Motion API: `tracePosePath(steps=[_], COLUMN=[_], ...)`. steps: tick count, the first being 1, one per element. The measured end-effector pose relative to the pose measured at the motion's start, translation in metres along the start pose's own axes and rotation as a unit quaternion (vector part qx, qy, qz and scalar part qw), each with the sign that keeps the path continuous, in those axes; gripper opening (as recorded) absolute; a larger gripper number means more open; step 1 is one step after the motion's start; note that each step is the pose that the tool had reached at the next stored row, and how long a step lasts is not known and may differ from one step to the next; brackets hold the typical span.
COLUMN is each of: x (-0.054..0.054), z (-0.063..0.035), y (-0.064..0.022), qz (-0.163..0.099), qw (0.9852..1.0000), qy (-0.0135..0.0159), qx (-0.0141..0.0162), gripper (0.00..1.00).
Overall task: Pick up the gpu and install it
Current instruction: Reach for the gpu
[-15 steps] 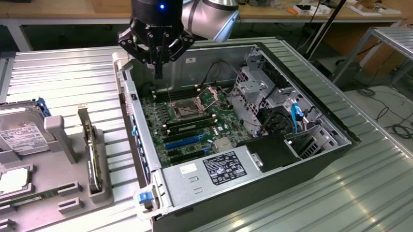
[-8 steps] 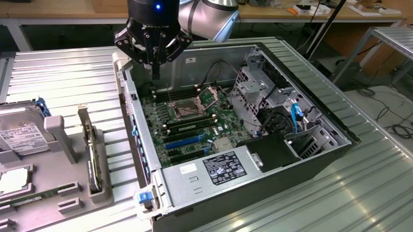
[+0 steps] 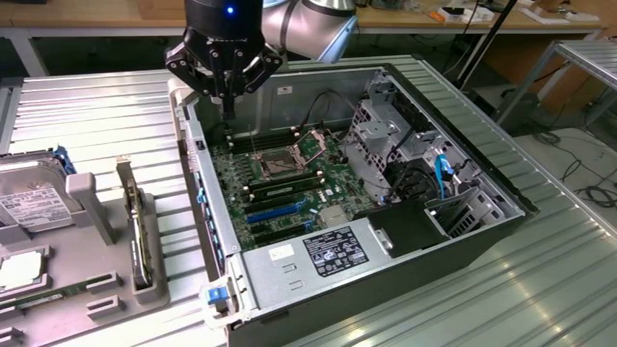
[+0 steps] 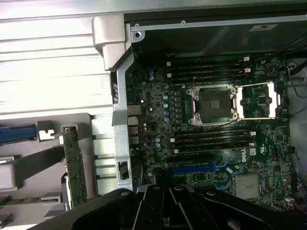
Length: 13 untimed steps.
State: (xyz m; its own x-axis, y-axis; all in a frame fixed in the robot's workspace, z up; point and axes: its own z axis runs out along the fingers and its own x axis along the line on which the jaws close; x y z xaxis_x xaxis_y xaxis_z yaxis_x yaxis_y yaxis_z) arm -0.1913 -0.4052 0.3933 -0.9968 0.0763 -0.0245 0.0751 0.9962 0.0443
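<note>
Nearest, at the exterior view's left, a grey holder (image 3: 82, 199) sits on the ribbed metal table (image 3: 97, 108). The graphics card (image 3: 141, 242) stands on edge in one of its slots, with a memory stick (image 3: 43, 296) lying flat nearby and a hard drive (image 3: 34, 202) just behind. Beside the holder lies the open computer case (image 3: 482, 253), its green motherboard (image 3: 289, 199) and processor socket (image 3: 279, 165) exposed. Above the case's far end hangs the gripper (image 3: 228, 108), its fingers pressed together and holding nothing, well apart from the card.
</note>
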Motion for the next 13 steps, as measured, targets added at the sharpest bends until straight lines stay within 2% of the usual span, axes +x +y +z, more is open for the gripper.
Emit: tracePosePath(steps=[13], x=[0.01], z=[-0.0003], y=[-0.002], qz=[0.0], qw=[1.0], qy=[0.0], qx=[0.0], gripper=[0.11])
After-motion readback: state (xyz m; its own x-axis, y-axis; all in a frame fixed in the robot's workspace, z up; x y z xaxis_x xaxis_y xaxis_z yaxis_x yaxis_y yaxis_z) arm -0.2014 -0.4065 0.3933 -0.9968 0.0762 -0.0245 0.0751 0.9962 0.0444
